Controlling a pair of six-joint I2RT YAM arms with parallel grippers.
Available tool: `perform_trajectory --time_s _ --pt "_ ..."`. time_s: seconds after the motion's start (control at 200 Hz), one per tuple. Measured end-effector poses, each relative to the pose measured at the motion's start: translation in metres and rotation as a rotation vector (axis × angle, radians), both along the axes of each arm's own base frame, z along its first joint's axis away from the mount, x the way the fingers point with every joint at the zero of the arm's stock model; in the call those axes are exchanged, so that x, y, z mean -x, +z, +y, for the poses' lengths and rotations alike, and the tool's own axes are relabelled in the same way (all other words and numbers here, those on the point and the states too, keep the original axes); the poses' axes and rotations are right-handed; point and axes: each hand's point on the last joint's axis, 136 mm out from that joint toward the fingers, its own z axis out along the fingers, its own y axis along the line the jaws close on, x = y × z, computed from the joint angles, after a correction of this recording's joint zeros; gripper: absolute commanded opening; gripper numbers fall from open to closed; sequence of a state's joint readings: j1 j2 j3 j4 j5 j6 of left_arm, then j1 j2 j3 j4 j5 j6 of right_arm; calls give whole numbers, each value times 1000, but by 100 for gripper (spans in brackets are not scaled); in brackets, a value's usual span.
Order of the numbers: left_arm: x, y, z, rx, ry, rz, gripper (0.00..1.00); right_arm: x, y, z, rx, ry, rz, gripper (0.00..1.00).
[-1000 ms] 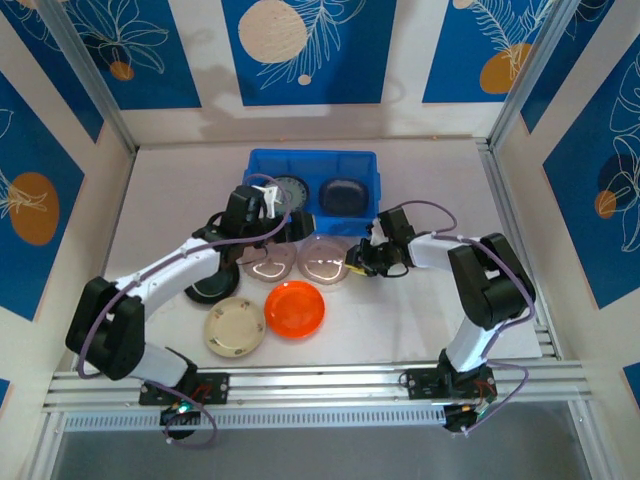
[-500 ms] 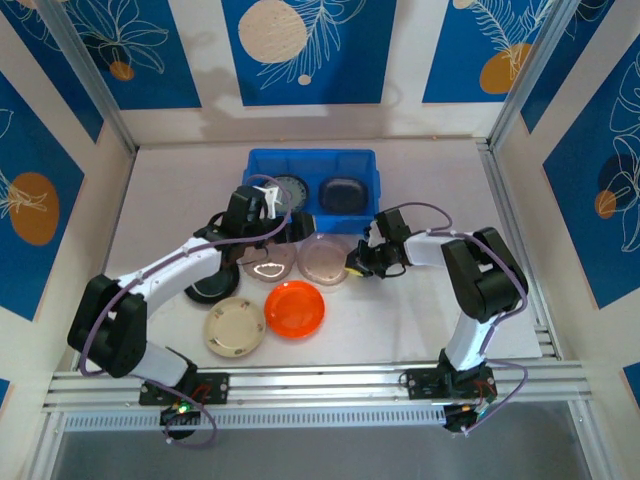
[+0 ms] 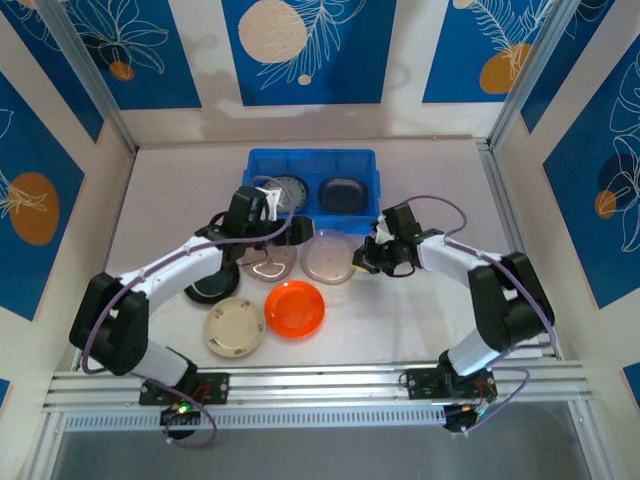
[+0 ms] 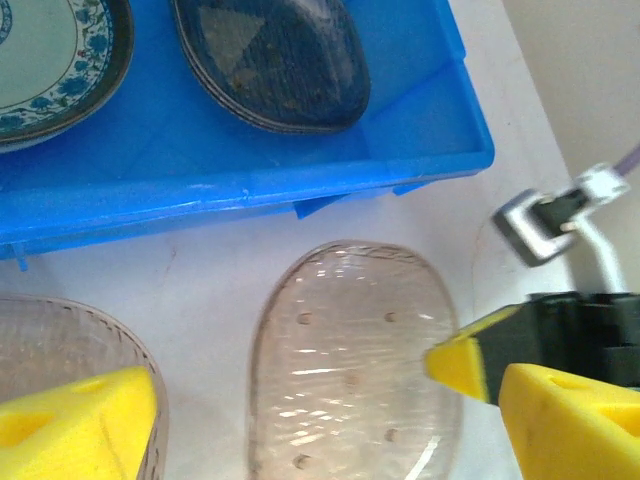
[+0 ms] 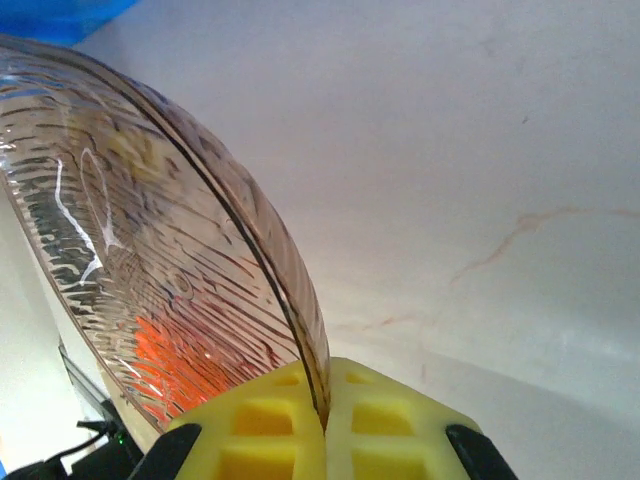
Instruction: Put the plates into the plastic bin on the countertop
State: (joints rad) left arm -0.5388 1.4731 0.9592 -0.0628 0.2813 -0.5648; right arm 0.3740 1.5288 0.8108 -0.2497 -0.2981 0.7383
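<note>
The blue plastic bin [image 3: 312, 165] stands at the back of the white countertop [image 3: 420, 320] and holds a teal-patterned plate [image 3: 288, 190] and a stack of dark smoky plates [image 3: 342, 192]. My right gripper [image 3: 366, 256] is shut on the rim of a translucent smoky plate [image 3: 330, 256], tilted just in front of the bin. In the right wrist view the plate [image 5: 150, 250] stands on edge, pinched at my gripper [image 5: 325, 420]. My left gripper [image 3: 290, 232] hangs open over the gap before the bin; its wrist view shows that plate [image 4: 350, 360] between its fingers [image 4: 70, 420], untouched.
Another translucent plate [image 3: 268, 264] lies left of the held one. An orange plate [image 3: 294, 308], a cream plate [image 3: 234, 327] and a black plate [image 3: 207, 287] lie nearer the arm bases. The bin's front wall [image 4: 250, 190] is close ahead of the left gripper.
The right gripper has raised and tilted the translucent plate and carried it slightly toward the bin, its elbow swinging right. The left arm has stayed put.
</note>
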Motion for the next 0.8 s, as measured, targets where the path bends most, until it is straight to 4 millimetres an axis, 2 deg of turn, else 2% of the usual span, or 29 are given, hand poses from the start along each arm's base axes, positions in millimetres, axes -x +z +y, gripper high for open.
perform_trajectory --time_s 0.22,0.45,0.545,0.69,0.8 --pt "3 -15 -3 -32 -31 25 73 11 23 -7 26 22 -17 0" --pt "5 -24 -8 -26 -45 57 59 3 47 -6 35 40 -69 0" --pt "5 -23 -9 -17 -45 61 50 1 52 -6 34 43 -76 0" --pt "5 -25 -12 -9 -54 69 42 0 53 -5 34 45 -78 0" --pt "6 -27 -14 -3 -61 78 31 0 54 -6 33 44 -80 0"
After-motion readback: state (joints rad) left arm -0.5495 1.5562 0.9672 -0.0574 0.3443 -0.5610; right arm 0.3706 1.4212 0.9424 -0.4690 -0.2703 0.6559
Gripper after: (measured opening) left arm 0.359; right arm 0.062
